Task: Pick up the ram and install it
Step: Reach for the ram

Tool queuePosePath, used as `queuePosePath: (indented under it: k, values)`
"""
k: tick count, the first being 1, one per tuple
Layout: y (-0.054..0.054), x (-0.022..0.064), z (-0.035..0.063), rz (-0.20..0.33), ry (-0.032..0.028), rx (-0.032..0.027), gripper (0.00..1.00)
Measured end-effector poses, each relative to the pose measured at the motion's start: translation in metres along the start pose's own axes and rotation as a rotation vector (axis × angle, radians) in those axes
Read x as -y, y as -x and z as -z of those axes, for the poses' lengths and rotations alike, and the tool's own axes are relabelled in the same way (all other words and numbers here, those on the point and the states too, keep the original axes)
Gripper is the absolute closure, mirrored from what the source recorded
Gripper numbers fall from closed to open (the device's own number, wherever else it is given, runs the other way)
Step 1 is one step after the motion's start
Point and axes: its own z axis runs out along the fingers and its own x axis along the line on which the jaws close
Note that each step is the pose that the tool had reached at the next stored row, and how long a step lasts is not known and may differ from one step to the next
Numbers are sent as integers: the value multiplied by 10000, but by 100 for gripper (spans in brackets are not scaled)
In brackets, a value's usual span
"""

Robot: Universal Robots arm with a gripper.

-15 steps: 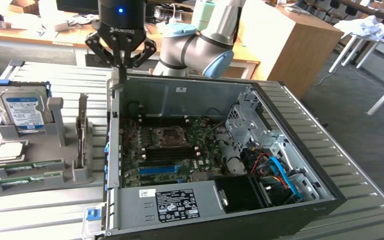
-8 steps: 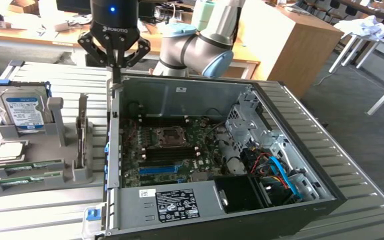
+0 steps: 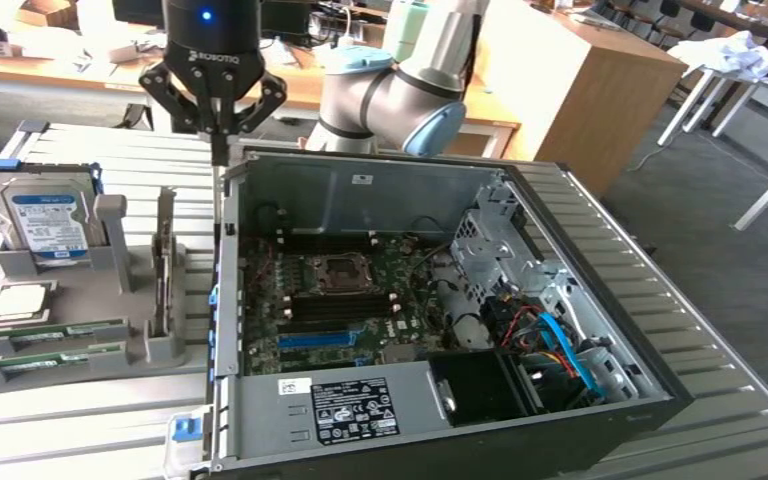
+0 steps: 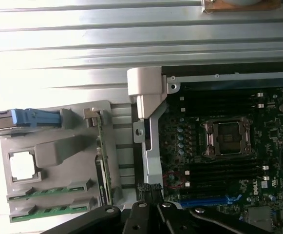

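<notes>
The claw [image 3: 213,125] hangs with its fingers pressed together and nothing between them, above the far corner of the open computer case [image 3: 544,200], over the case wall on the exterior view's left. The ram [image 3: 51,335] stands on its long edge in a slot of the grey holder [image 3: 117,355] on the table [image 3: 91,430], well apart from the claw, with a second stick [image 3: 40,364] in the slot just beside it. In the same holder a hard drive [image 3: 48,222] stands upright and a square processor [image 3: 17,300] lies flat. Between these and the case, a thin board [image 3: 164,265] stands on edge; it may be another memory stick, but the view is too poor to be sure. The case wall rises between the holder and the motherboard [image 3: 344,300].

The wrist view looks straight down past the claw [image 4: 150,192]. It shows the ram [image 4: 48,191] and the second stick [image 4: 48,213] side by side, the bare processor socket [image 4: 227,138] and the blue slot [image 4: 204,200]. The dark slots beside the socket are plainer here. The exterior view adds the drive cage and cables on the case's far side.
</notes>
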Motion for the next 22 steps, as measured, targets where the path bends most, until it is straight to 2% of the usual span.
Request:
queuePosePath:
  k: [22]
  values:
    - [-366,27,10,0,-1,1,90]
